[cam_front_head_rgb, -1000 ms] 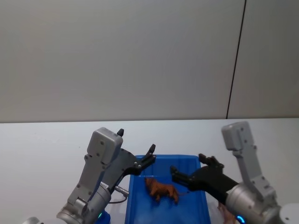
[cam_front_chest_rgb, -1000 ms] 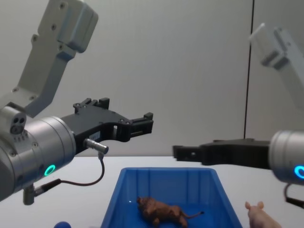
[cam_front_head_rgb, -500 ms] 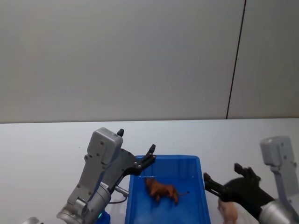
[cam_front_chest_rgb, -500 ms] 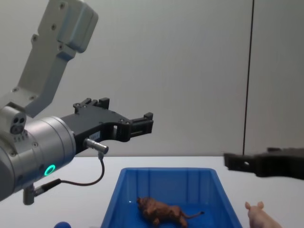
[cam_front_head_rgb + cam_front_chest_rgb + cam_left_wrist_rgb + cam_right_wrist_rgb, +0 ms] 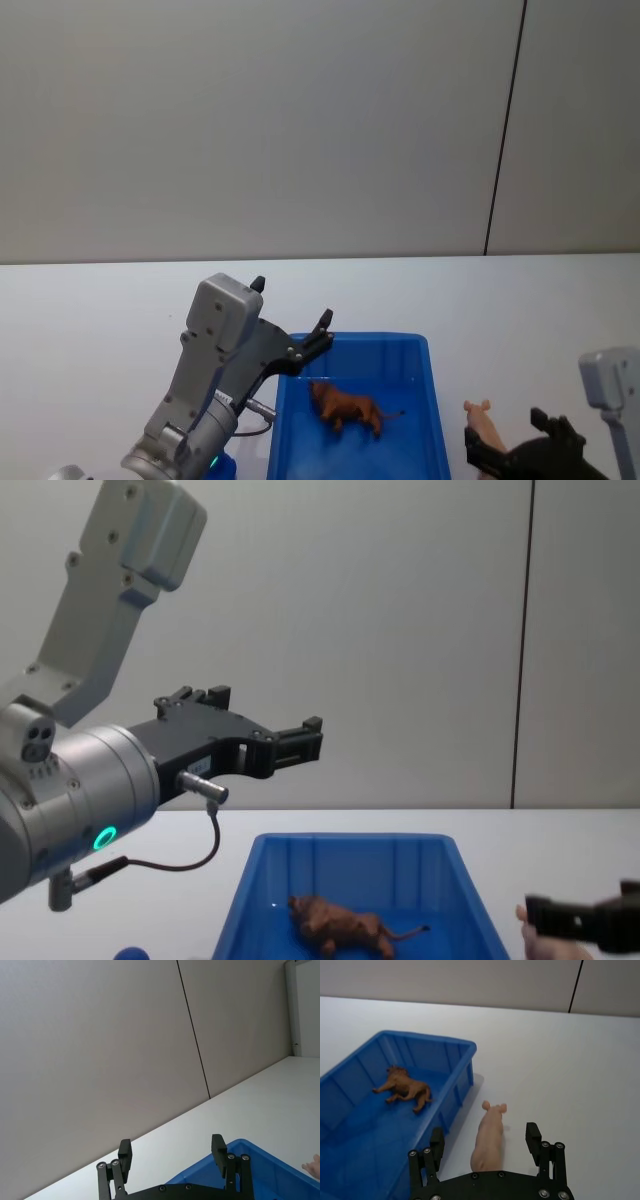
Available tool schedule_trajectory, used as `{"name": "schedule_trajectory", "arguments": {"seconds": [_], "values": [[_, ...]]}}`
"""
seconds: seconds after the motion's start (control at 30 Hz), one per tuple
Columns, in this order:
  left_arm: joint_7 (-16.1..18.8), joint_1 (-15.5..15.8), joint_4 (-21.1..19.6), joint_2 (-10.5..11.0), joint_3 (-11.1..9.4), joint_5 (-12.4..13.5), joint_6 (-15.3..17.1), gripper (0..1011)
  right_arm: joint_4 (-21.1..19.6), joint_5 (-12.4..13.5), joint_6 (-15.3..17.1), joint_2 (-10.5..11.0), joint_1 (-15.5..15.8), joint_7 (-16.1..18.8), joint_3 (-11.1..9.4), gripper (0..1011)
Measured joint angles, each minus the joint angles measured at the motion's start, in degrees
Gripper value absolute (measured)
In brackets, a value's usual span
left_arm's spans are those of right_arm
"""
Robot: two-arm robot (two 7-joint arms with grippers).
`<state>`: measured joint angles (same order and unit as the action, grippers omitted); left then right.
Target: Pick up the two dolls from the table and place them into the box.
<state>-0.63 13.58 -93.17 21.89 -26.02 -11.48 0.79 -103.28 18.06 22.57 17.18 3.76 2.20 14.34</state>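
My right gripper (image 5: 485,1136) has dropped from over the bright blue ribbed plastic box (image 5: 465,1067) towards the white table (image 5: 570,1060). Its fingers are spread above the pale pink plastic pig (image 5: 480,415). The brown shaggy lion figurine (image 5: 345,408) lies inside the box. The left gripper (image 5: 171,1145) hasn't moved, fingers spread.

Held the left gripper (image 5: 171,1146) raised and level, fingers (image 5: 125,1152) spread wide, its grey arm (image 5: 120,590) angled steeply up behind, and hung the right gripper (image 5: 485,1134) low at the right, reaching forward, fingers likewise parted.
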Motion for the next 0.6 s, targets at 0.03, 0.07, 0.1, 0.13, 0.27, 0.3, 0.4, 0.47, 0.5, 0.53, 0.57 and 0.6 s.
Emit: {"name": "schedule_trajectory", "arguments": {"seconds": [0.03,0.07,0.1,0.13,0.27,0.3,0.4,0.47,0.5,0.53,0.57,0.6], "values": [[0.0,0.0,0.0,0.0,0.0,0.0,0.0,1003,0.2,0.0,0.0,0.0,0.1,0.0,0.0,1001],[0.0,0.0,0.0,0.0,0.0,0.0,0.0,1003,0.5,0.0,0.0,0.1,0.3,0.0,0.0,1001],[0.0,0.0,0.0,0.0,0.0,0.0,0.0,1003,1.0,0.0,0.0,0.1,0.4,-0.1,0.0,1001],[0.0,0.0,0.0,0.0,0.0,0.0,0.0,1003,1.3,-0.1,0.0,0.1,0.4,-0.1,0.1,1001],[0.0,0.0,0.0,0.0,0.0,0.0,0.0,1003,2.7,-0.3,0.1,-0.2,0.4,-0.1,0.2,1001],[0.0,0.0,0.0,0.0,0.0,0.0,0.0,1003,3.4,-0.5,0.1,-0.4,0.2,-0.1,0.2,1001],[0.0,0.0,0.0,0.0,0.0,0.0,0.0,1003,4.6,-0.8,0.1,-0.7,-0.2,0.0,0.3,985],[0.0,0.0,0.0,0.0,0.0,0.0,0.0,1003,5.1,-0.9,0.1,-0.9,-0.4,0.0,0.4,961],[0.0,0.0,0.0,0.0,0.0,0.0,0.0,1003,5.4,-0.9,0.1,-1.1,-0.6,0.0,0.4,936],[0.0,0.0,0.0,0.0,0.0,0.0,0.0,1003,5.9,-1.0,0.0,-1.3,-0.8,0.0,0.5,906],[0.0,0.0,0.0,0.0,0.0,0.0,0.0,1003,6.3,-1.0,0.0,-1.4,-1.0,0.1,0.5,856],[0.0,0.0,0.0,0.0,0.0,0.0,0.0,1003,6.7,-1.1,-0.1,-1.6,-1.3,0.1,0.5,856]]}}
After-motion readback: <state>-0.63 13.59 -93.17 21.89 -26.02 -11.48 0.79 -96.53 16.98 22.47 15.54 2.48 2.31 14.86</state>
